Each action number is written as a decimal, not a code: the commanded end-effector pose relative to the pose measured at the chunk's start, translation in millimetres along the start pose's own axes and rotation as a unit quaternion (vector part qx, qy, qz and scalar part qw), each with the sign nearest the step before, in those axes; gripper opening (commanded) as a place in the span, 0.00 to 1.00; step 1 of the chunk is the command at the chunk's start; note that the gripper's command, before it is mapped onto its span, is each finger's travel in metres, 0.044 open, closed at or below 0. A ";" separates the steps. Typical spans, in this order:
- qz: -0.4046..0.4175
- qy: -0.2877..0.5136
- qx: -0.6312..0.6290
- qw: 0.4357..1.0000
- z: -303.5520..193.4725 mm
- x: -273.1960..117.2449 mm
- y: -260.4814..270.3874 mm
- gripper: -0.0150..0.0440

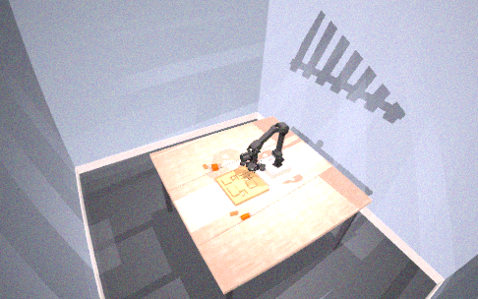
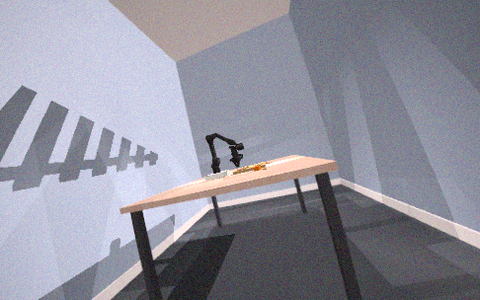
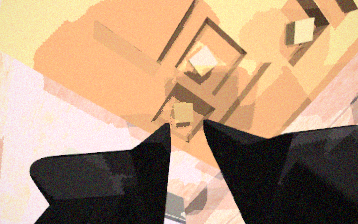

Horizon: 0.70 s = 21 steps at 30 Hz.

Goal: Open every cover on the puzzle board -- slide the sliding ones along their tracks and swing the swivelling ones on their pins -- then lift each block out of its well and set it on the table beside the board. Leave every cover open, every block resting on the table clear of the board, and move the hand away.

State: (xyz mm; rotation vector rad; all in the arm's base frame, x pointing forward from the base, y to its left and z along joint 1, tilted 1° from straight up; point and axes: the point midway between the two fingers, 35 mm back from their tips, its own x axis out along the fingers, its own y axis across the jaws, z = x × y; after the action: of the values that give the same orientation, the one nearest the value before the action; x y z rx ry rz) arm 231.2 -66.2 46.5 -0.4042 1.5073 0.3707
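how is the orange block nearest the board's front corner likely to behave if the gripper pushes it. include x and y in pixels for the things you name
The orange block (image 1: 245,216) looks boxy with straight edges, so it would probably slide rather than roll. It seems to lie low and flat on the table (image 1: 288,221), so tipping looks unlikely.
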 end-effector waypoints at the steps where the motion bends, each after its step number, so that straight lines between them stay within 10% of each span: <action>1: 0.000 -0.001 -0.002 1.000 0.2 0.2 0.0 0.50; 21: 0.000 -0.001 -0.002 1.000 1.2 17.8 -0.1 0.50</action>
State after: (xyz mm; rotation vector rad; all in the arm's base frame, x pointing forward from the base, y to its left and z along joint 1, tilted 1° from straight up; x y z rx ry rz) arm 233.5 -66.4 32.9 -0.4074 1.5022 0.3696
